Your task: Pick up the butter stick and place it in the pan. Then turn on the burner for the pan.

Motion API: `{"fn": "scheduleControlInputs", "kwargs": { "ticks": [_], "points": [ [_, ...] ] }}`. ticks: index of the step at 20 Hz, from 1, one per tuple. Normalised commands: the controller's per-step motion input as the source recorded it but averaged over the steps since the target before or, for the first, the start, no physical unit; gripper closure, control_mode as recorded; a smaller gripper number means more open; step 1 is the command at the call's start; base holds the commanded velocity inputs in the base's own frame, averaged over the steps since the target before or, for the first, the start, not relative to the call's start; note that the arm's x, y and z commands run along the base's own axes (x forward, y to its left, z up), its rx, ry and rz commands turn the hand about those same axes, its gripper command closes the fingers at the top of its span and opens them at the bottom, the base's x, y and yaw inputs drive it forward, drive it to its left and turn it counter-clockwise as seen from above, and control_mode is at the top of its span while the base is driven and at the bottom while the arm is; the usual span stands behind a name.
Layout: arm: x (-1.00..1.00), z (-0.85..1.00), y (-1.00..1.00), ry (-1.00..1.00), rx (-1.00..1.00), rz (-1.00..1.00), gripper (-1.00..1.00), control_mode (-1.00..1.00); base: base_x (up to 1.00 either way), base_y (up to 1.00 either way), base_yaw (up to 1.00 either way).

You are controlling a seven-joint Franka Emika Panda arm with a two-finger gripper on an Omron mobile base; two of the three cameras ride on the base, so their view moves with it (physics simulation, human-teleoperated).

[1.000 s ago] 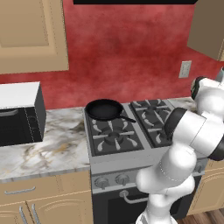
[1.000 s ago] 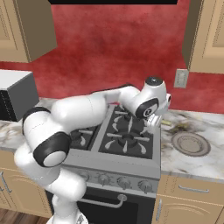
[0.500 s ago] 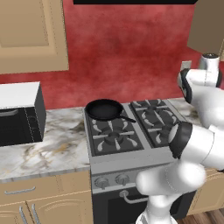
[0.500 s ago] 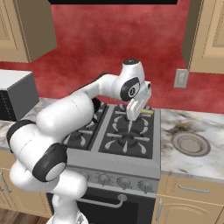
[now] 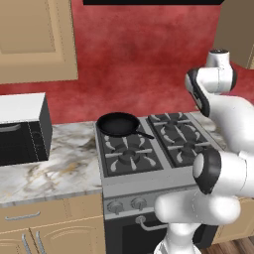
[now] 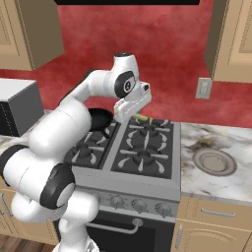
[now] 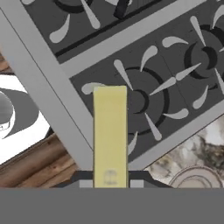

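From the left base view, the black frying pan (image 5: 118,123) sits on the rear left burner of the stove (image 5: 149,149), its thin handle pointing toward four o'clock. A microwave (image 5: 22,129) stands at nine o'clock on the marble counter (image 5: 54,163). The white arm rears up at three o'clock, above the stove's right half.

From the right base view, the arm arches over the stove (image 6: 133,152) and its hand hangs above the rear burners, at about twelve o'clock from the stove's middle. The gripper (image 6: 129,114) points down toward the grates; a sliver of pale yellow shows just beyond its tip. The pan (image 6: 98,118) is partly hidden behind the arm, at nine o'clock from the hand. A round grey plate (image 6: 214,160) lies on the counter at three o'clock.

In the hand view, the butter stick (image 7: 110,131) rises straight from between the finger tips toward twelve o'clock, clamped in the narrow jaws, with a burner grate (image 7: 144,103) beneath it. The plate's rim (image 7: 192,177) peeks in at five o'clock.
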Motion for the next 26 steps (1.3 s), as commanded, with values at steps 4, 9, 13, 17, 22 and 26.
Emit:
{"fn": "scheduleControlInputs", "kwargs": {
  "ticks": [4, 9, 13, 17, 22, 26],
  "points": [
    [0.00, 0.08, 0.77, 0.00, 0.08, -0.28, 1.00, -1.00, 0.00, 0.00, 0.00],
    [0.00, 0.00, 0.76, 0.00, 0.06, -0.31, 1.00, -1.00, 0.00, 0.00, 0.00],
    [0.00, 0.00, 0.68, 0.00, 0.08, -0.29, 1.00, -1.00, 0.00, 0.00, 0.00],
    [0.13, 0.00, 0.61, 0.00, 0.07, -0.27, 1.00, -1.00, 0.00, 0.00, 0.00],
    [0.34, -0.14, 0.47, -0.03, 0.04, -0.18, 1.00, -1.00, 0.00, 0.00, 0.00],
    [0.34, -0.11, 0.54, -0.01, 0.01, -0.17, 1.00, -1.00, 0.00, 0.00, 0.00]
  ]
}}
